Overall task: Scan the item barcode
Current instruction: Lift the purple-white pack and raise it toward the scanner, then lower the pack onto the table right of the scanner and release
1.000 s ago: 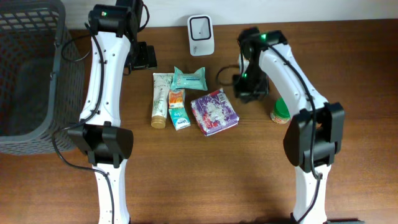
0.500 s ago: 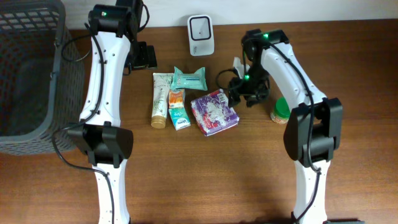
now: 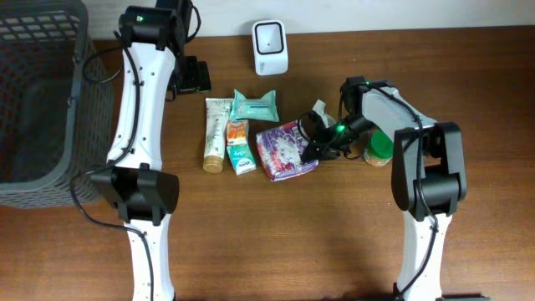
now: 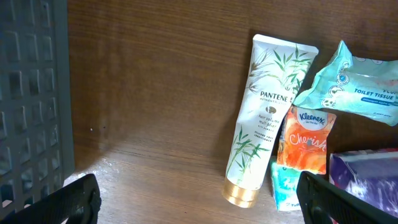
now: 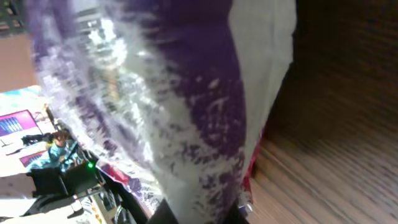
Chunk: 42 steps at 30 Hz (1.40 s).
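Right pincer [image 3: 314, 148] on purple pack [image 3: 281, 150] (tight grip)

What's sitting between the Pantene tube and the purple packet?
An orange Kleenex pack and a small teal pack, clearest in the overhead view.

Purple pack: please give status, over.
Left tool open, holding nothing. Right tool shut on the purple pack, at its right edge. Pack not yet at scanner. Wipes lie between them.
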### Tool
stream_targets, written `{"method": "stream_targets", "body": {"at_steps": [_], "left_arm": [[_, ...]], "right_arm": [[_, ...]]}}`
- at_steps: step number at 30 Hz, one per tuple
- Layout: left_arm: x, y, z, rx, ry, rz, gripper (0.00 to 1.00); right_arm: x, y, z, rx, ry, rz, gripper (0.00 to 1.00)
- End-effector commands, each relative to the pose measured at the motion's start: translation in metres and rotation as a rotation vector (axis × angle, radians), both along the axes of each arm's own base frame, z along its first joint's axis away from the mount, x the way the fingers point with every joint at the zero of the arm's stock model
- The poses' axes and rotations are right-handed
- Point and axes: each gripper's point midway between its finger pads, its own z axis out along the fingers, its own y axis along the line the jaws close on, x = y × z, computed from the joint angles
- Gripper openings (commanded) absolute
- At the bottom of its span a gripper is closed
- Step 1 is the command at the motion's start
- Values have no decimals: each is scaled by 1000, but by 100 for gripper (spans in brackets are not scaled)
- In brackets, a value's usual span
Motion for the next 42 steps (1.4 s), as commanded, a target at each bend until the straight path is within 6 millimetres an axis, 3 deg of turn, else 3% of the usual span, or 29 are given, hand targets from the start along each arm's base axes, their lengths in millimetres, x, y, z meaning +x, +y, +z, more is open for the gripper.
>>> {"method": "stream_targets", "body": {"at_steps": [1, 6, 9, 11, 13, 16, 20, 27, 29, 31, 33, 34, 37, 38, 40, 42], "left_arm": [[-1, 2, 3, 16, -5, -13, 99], [-1, 2, 3, 16, -5, -13, 99], [-1, 2, 3, 16, -5, -13, 99], [-1, 1, 3, 16, -5, -15, 99], [-1, 1, 3, 16, -5, -15, 99], [-1, 1, 3, 16, -4, -15, 99], [-1, 1, 3, 16, -5, -15, 99], [-1, 1, 3, 16, -5, -15, 99], [-1, 1, 3, 16, -5, -15, 99], [-1, 1, 3, 16, -5, -15, 99], [-1, 1, 3, 16, -5, -15, 99], [-1, 1, 3, 16, -5, -15, 99], [-1, 1, 3, 16, -5, -15, 99], [-1, 1, 3, 16, -5, -15, 99], [-1, 1, 3, 16, -5, -15, 99], [-1, 1, 3, 16, -5, -15, 99]], "right_arm": [[12, 2, 13, 9, -7, -41, 4], [72, 9, 100, 23, -310, -35, 4], [105, 9, 141, -54, -515, -17, 4], [110, 23, 162, -42, -678, 108, 4], [111, 35, 171, -28, -770, 181, 4], [131, 52, 187, -2, -912, 183, 4], [146, 55, 198, 15, -943, 113, 4], [143, 51, 195, 10, -886, 82, 4], [143, 35, 182, -74, -840, 60, 4], [149, 0, 161, -263, -783, 0, 10], [155, -42, 149, -401, -684, -147, 32], [156, -56, 148, -408, -646, -200, 50], [147, -108, 138, -448, -498, -329, 58], [137, -123, 133, -464, -431, -358, 65], [117, -142, 126, -485, -323, -381, 81], [112, -144, 124, -489, -299, -379, 91]]}}
